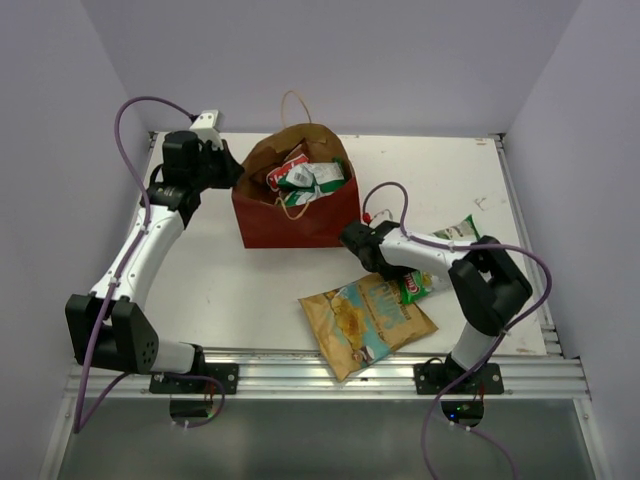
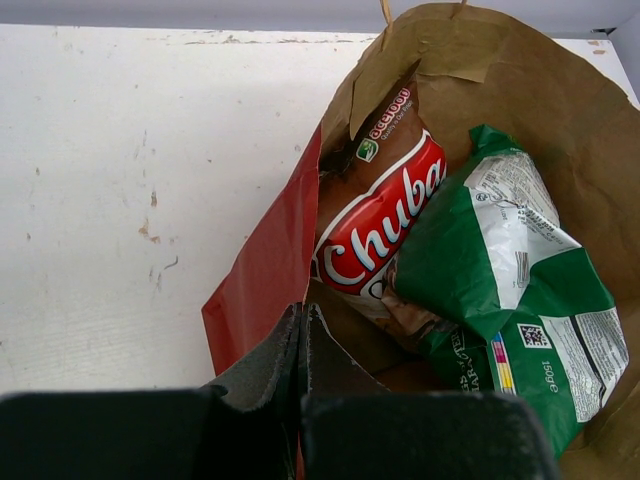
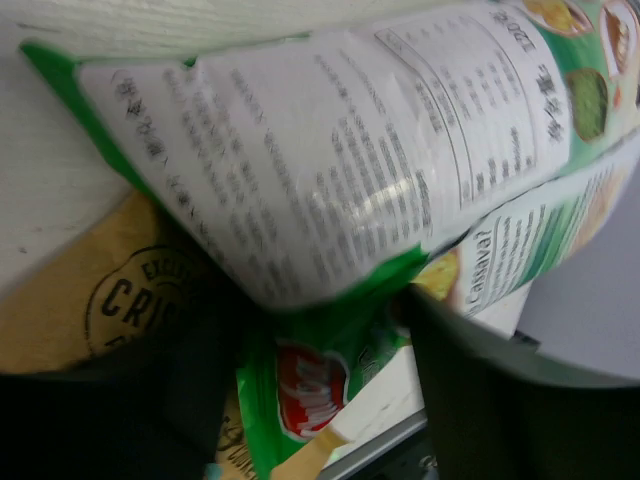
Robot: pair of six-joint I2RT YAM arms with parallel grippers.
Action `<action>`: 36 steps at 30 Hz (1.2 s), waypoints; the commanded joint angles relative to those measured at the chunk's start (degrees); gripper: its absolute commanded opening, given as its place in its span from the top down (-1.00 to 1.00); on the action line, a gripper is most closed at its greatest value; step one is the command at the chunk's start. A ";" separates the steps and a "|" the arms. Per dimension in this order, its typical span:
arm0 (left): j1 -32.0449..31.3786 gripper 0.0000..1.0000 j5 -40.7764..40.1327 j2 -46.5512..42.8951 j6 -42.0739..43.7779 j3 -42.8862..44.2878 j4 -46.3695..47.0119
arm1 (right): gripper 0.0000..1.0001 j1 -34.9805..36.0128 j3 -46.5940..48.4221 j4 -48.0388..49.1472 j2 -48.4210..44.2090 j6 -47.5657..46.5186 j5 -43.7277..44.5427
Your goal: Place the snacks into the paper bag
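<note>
The paper bag (image 1: 300, 215) stands open at the table's middle back. Inside it lie the dark brown-red Chuba packet (image 2: 385, 215) and the green-white packet (image 2: 505, 290). My left gripper (image 1: 228, 172) is shut on the bag's left rim (image 2: 265, 280), fingertips pressed together (image 2: 303, 315). My right gripper (image 1: 378, 262) is low over the table right of the bag, its fingers closing on either side of the pale white-green packet with the red logo (image 3: 330, 180), which also shows in the top view (image 1: 440, 262). The larger tan-yellow packet (image 1: 365, 320) lies flat near the front edge, partly under the pale one.
One of the bag's tan cord handles (image 1: 295, 100) sticks up at its back, the other hangs over its front. A metal rail (image 1: 330, 370) runs along the table's front edge. Grey walls close in the back and both sides.
</note>
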 commanded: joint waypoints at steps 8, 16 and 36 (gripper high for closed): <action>-0.86 1.00 0.48 -1.74 -0.27 0.25 0.78 | 1.00 -0.27 3.51 -9.19 -6.89 6.27 6.09; -1.04 1.00 0.66 -1.65 -0.36 0.43 0.70 | 1.00 -0.18 41.23 -15.90 -13.07 -5.39 6.55; -1.13 1.00 0.22 -2.53 -0.27 0.34 0.87 | 1.00 0.43 63.57 30.34 4.69 6.61 -61.04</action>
